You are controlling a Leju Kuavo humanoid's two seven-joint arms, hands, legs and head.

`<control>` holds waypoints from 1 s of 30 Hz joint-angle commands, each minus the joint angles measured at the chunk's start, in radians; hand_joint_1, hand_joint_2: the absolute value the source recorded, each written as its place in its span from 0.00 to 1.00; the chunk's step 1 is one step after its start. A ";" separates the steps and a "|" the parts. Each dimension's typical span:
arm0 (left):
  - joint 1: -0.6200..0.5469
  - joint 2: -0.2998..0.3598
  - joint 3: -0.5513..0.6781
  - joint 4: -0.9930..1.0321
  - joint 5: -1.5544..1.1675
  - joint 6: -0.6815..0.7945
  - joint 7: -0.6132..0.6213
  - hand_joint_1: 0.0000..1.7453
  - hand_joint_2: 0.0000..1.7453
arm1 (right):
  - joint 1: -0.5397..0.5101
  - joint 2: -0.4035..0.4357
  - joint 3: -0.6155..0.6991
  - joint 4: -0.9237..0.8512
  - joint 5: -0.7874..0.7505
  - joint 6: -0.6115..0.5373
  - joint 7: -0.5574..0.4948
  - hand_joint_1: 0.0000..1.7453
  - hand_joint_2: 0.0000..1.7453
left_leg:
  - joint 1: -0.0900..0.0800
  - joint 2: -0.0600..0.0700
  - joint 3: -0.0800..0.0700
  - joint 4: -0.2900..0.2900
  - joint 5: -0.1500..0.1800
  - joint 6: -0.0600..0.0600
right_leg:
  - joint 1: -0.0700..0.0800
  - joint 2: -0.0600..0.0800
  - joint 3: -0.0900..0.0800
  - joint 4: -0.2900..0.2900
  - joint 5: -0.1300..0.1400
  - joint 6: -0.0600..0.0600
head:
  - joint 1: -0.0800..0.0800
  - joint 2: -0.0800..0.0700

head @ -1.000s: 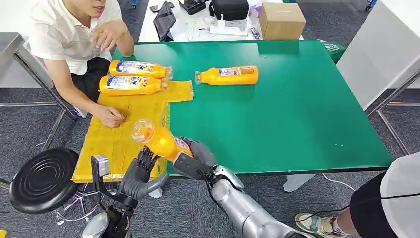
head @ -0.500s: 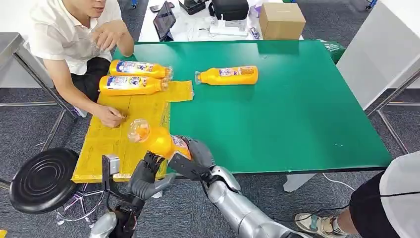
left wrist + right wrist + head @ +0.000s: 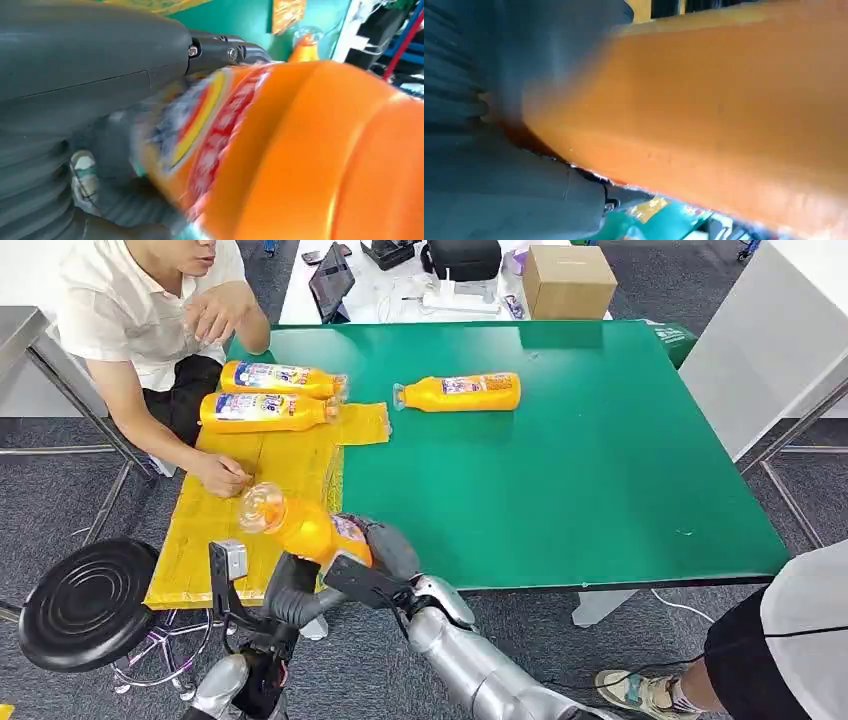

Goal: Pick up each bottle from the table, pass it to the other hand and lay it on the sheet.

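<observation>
The smooth, rigid, likely slippery orange plastic bottle (image 3: pixel 305 527), tilted above the yellow sheet (image 3: pixel 225 530), is gripped at its base by the right hand (image 3: pixel 375 555) and best taken mid-body by the left hand (image 3: pixel 290 592), whose grasp cannot be told.

A person in a white short-sleeved shirt (image 3: pixel 130 310) sits at the far left corner of the green table, one hand (image 3: pixel 222 476) resting low by the table's left side and the other raised near the chest. A round black stool seat (image 3: pixel 88 602) stands on the grey carpet (image 3: pixel 40 490) off the table's near left corner, and a second person in dark trousers and a white top (image 3: pixel 790 640) stands at the near right, one sneaker (image 3: pixel 640 692) on the floor. Behind the green table, a white table (image 3: pixel 400 295) carries a brown cardboard box (image 3: pixel 569 280), a black bag (image 3: pixel 462 258) and a dark tablet-like device (image 3: pixel 331 282) propped at a tilt.
</observation>
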 commanded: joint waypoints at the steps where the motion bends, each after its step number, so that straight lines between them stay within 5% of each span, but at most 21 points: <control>1: -0.077 -0.021 -0.010 0.040 0.096 -0.060 -0.008 0.00 1.00 | -0.025 0.011 0.097 0.045 -0.035 0.027 -0.015 1.00 1.00 | 0.000 -0.003 0.003 -0.001 0.000 -0.001 | 0.000 -0.004 0.004 0.000 -0.002 -0.002 | 0.000 0.000; 12: -0.114 -0.041 -0.037 0.068 0.122 -0.076 -0.022 0.01 1.00 | -0.043 0.011 0.223 0.047 -0.095 0.055 0.007 1.00 1.00 | 0.000 -0.003 0.001 0.000 0.000 -0.001 | 0.000 -0.004 0.002 0.000 -0.001 -0.001 | 0.000 0.000; 13: -0.116 -0.038 -0.037 0.075 0.123 -0.076 -0.021 0.27 1.00 | -0.043 0.011 0.229 0.043 -0.096 0.055 0.007 1.00 1.00 | 0.000 -0.003 0.003 0.000 0.000 -0.001 | 0.001 -0.004 0.003 0.000 -0.002 -0.002 | 0.000 0.000; 14: -0.124 -0.031 -0.047 0.086 0.112 -0.077 -0.015 0.91 1.00 | -0.044 0.011 0.235 0.041 -0.100 0.052 0.010 1.00 1.00 | 0.000 -0.002 0.001 0.000 0.000 -0.001 | 0.000 -0.004 0.002 0.000 -0.001 -0.001 | 0.000 0.000; 15: -0.130 -0.030 -0.053 0.100 0.105 -0.076 -0.014 1.00 1.00 | -0.046 0.011 0.245 0.040 -0.105 0.048 0.012 1.00 1.00 | 0.000 -0.003 0.002 -0.001 0.000 -0.001 | 0.000 -0.005 0.003 0.000 -0.001 -0.002 | 0.000 0.000; 30: -0.138 -0.028 -0.060 0.118 0.100 -0.078 -0.011 1.00 1.00 | -0.049 0.011 0.250 0.040 -0.112 0.048 0.014 1.00 1.00 | 0.000 -0.002 0.001 0.000 0.000 -0.001 | 0.000 -0.003 0.002 0.000 -0.001 -0.001 | 0.000 0.000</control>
